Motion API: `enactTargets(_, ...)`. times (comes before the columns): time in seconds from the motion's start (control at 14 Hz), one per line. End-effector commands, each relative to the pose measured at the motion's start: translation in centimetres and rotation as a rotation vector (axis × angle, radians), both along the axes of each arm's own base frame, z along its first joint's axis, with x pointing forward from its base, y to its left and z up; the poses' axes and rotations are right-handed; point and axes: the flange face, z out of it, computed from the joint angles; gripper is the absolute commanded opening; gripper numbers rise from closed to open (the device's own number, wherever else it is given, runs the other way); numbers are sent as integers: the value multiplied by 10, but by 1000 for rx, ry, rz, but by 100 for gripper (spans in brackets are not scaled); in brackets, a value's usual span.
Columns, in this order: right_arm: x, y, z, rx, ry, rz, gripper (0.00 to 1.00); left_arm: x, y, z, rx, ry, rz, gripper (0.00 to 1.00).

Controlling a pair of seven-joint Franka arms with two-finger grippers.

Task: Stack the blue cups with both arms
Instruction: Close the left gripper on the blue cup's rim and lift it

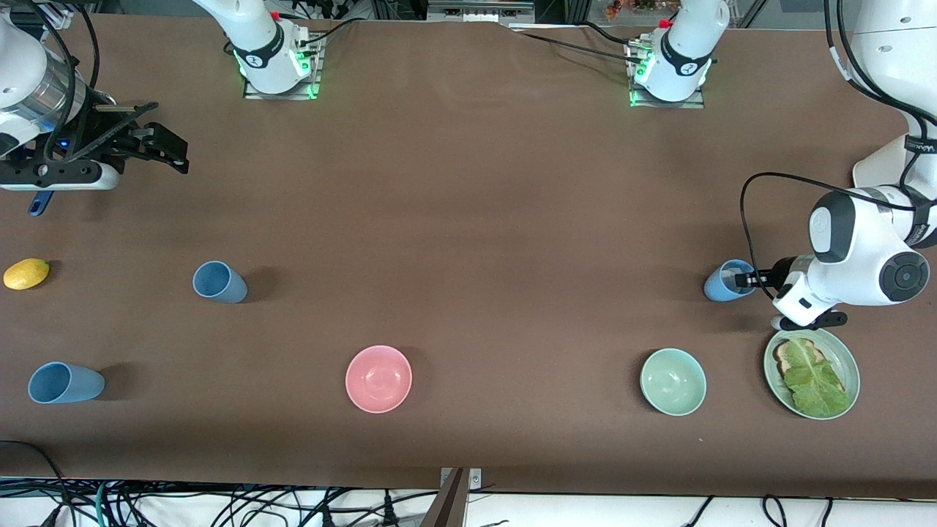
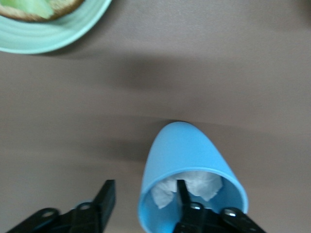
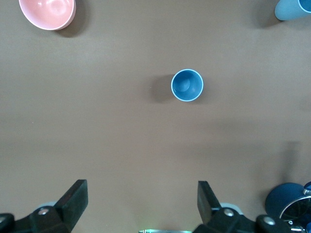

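Blue cups stand on the brown table [image 1: 468, 219] in the front view: one [image 1: 727, 281] at the left arm's end, met by the left gripper [image 1: 747, 279], and two [image 1: 219, 282] [image 1: 64, 383] toward the right arm's end, where the right gripper [image 1: 165, 150] hangs. Left wrist view: one finger [image 2: 182, 191] inside the cup [image 2: 187, 160], the other [image 2: 104, 199] outside, apparently not yet pinching the wall. Right wrist view: fingers [image 3: 73, 199] spread wide and empty above an upright cup [image 3: 187, 85].
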Motion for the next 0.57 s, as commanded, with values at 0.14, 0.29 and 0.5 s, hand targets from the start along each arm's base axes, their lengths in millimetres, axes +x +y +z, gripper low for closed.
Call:
enactTargets(0.14,1,2,6,13,4,-5,100,-3,-1,6,-13,-7,56,0)
enactTargets(0.29,-1,1,9,14,0,-4,100,-2,-1,7,-13,-10,56,0)
enactTargets(0.5,0,0,9,15,0,-7,100,1,-6,21,-14,-4,50,0)
